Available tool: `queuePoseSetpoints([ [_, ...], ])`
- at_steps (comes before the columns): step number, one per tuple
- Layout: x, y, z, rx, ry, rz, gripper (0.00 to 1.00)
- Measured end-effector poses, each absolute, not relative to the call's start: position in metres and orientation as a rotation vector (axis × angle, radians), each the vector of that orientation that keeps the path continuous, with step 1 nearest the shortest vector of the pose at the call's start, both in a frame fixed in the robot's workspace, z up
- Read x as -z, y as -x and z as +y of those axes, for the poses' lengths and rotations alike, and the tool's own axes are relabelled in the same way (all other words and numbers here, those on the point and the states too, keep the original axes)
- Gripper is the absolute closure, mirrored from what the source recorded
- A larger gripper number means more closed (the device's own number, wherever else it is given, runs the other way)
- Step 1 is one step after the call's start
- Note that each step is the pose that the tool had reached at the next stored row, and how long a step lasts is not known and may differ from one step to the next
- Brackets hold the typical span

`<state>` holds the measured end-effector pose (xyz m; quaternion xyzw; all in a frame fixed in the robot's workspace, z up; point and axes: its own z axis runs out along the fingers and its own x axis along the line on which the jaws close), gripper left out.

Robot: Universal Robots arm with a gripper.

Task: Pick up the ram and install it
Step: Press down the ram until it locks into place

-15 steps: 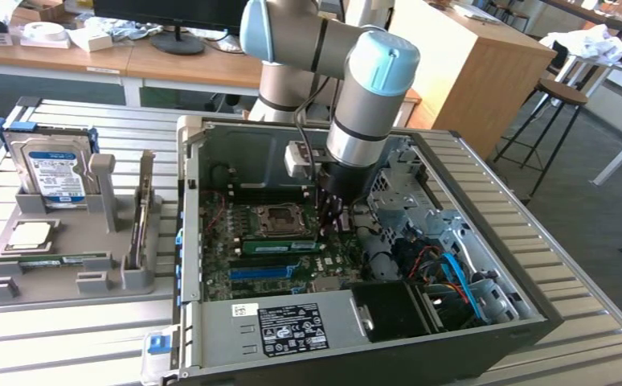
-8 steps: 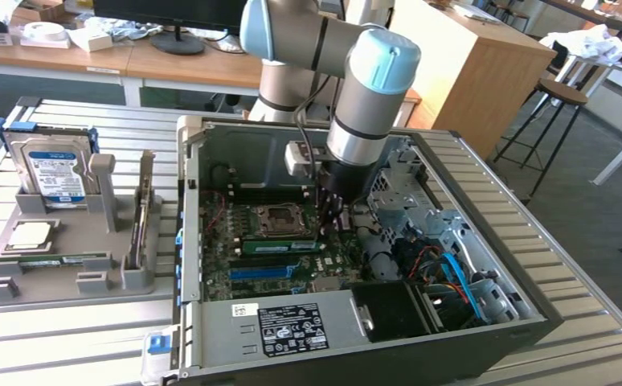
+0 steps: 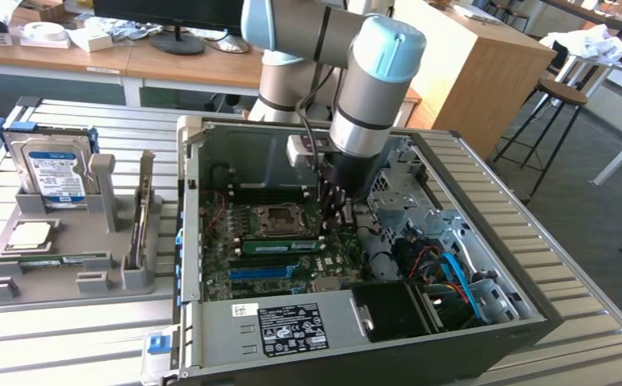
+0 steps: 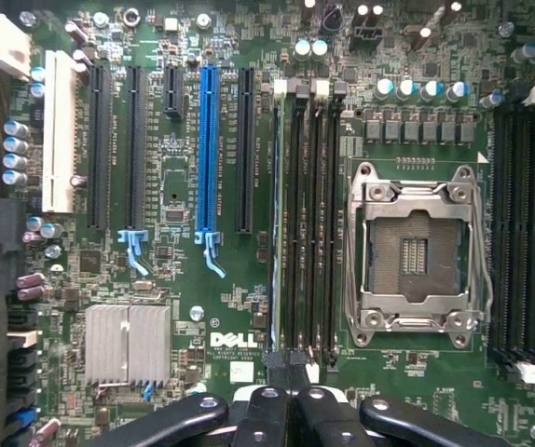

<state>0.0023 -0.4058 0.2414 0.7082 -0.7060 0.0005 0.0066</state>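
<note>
Hovering inside the case — gripper [image 3: 336,215] closed, empty — ram [image 3: 281,244] seated in its slot just below

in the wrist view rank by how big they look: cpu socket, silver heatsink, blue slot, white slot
1. cpu socket
2. silver heatsink
3. white slot and blue slot: the blue is longer, the white wider, so too close to rank

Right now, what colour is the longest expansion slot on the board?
Bright blue; the slot shows best in the wrist view, standing among black neighbours.
</note>
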Motion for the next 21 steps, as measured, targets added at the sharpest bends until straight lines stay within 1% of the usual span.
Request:
queuePoseSetpoints([
  [9,-0.254,-0.002,-0.406,-0.002,-2.216,-2.208,0.9],
  [16,-0.254,0.0,-0.406,-0.002,-2.216,-2.208,0.9],
  [21,-0.254,0.016,-0.406,-0.002,-2.216,-2.208,0.9],
])
